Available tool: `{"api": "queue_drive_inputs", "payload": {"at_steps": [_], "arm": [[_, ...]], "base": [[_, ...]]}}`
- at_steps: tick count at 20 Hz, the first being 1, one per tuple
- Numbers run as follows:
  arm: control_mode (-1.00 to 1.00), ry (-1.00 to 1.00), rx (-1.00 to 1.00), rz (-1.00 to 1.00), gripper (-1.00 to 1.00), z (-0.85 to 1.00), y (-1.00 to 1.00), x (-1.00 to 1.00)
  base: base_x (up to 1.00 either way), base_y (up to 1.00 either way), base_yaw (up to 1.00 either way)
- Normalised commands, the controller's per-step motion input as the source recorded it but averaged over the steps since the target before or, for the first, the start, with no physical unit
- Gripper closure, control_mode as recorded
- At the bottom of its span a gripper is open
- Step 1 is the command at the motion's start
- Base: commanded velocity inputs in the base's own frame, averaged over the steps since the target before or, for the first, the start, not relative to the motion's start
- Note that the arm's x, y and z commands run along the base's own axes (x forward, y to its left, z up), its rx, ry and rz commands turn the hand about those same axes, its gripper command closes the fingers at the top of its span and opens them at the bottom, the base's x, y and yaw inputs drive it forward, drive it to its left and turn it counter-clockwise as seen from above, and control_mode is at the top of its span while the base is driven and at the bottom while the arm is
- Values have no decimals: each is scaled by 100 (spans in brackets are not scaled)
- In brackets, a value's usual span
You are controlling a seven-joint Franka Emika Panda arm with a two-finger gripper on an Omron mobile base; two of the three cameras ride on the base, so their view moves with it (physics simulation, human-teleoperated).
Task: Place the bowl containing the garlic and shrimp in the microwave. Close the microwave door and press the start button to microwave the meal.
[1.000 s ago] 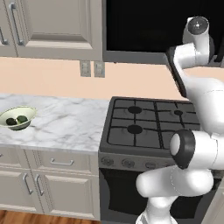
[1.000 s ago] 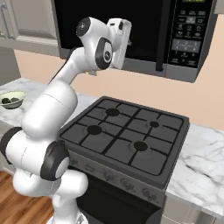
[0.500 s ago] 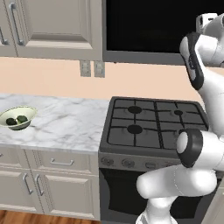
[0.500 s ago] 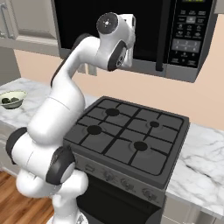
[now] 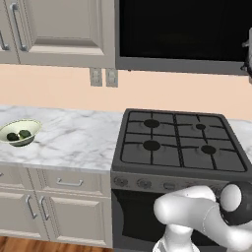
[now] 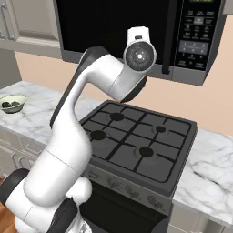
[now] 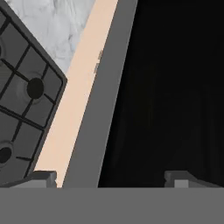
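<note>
With the microwave door shut and the end effector spread wide and empty before it, the start button press remains — reach the control panel.

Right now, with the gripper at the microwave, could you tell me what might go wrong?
1. The microwave door is shut, and the open gripper faces its glossy panel rather than the bar handle. It could press the panel instead of catching the handle.
2. The pale bowl of green lumps on the counter could be mistaken for the meal's bowl.
</note>
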Motion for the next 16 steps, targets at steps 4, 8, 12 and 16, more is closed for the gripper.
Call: {"api": "queue_drive_inputs", "payload": {"at_steps": [4,8,12,16], "arm": [[-100,-3,3,2,100,0,-50,-55],[-100,-3,8,0,100,0,-65,-28],[-100,-3,10,0,100,0,-77,-31],[-100,-3,10,0,100,0,-68,-16]], "base": [[0,0,0],[0,0,0],[0,0,0],[0,0,0]]}}
